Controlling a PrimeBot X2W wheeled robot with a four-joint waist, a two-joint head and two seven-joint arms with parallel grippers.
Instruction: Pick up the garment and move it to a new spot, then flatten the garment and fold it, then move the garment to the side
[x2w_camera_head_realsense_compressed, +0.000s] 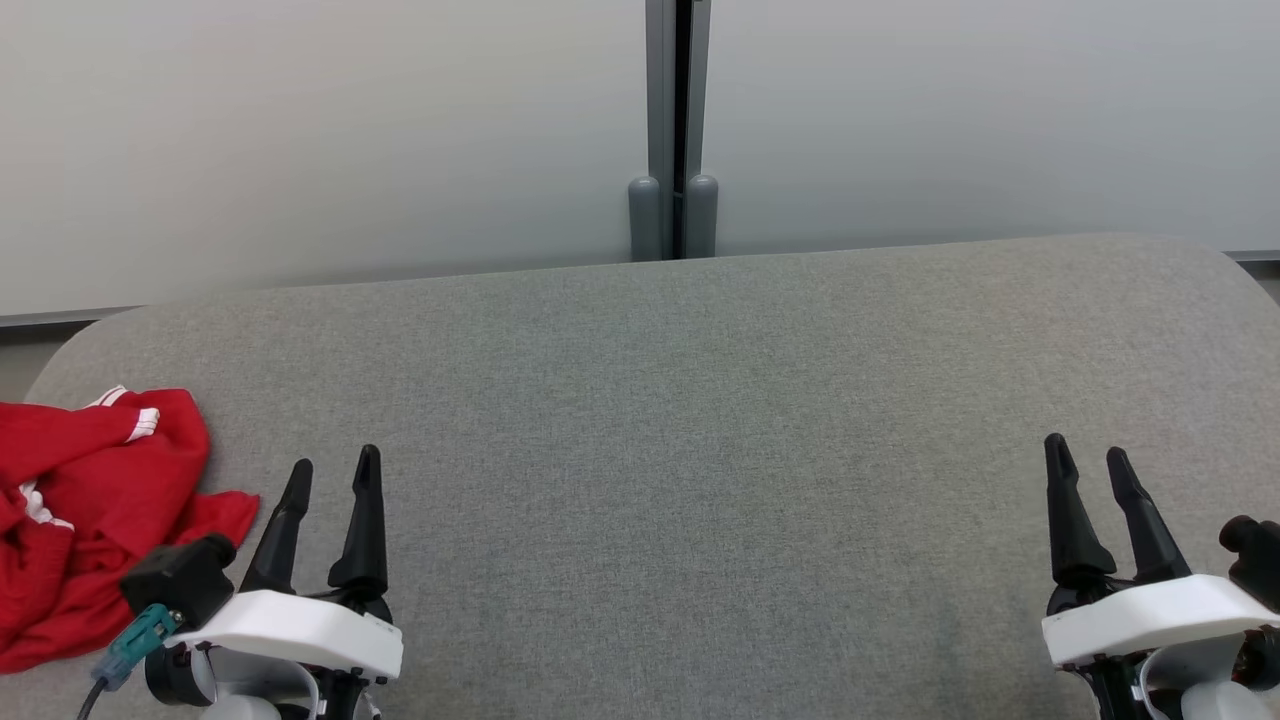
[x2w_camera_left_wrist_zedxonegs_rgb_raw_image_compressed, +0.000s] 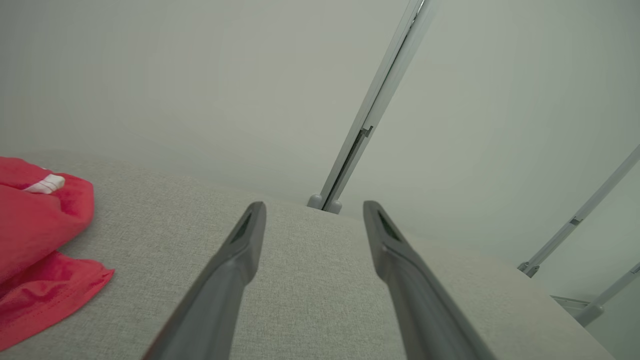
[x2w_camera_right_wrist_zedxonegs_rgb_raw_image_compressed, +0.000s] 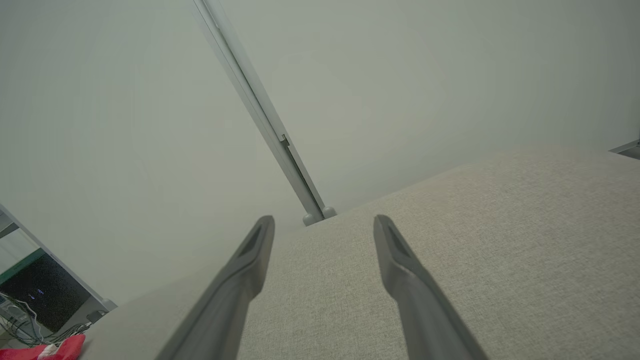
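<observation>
Both open, empty: left gripper (x2w_camera_head_realsense_compressed: 334, 460) with crumpled red white-trimmed garment (x2w_camera_head_realsense_compressed: 90, 500) just to its left, right gripper (x2w_camera_head_realsense_compressed: 1084, 447) well apart over grey fabric surface (x2w_camera_head_realsense_compressed: 700, 400); shallow pinch liable to slip, bunching cloth.

A broad grey woven-fabric surface with rounded corners (x2w_camera_head_realsense_compressed: 700, 400) is backed by pale matte wall panels (x2w_camera_head_realsense_compressed: 300, 130), which are joined by a slim grey metal post (x2w_camera_head_realsense_compressed: 675, 100) ending in two rounded grey caps (x2w_camera_head_realsense_compressed: 672, 215), while tangled cables (x2w_camera_right_wrist_zedxonegs_rgb_raw_image_compressed: 20, 332) are seen beside a dark screen (x2w_camera_right_wrist_zedxonegs_rgb_raw_image_compressed: 42, 290).

Crumpled red garment (x2w_camera_head_realsense_compressed: 90, 510) at cushion's left end
</observation>
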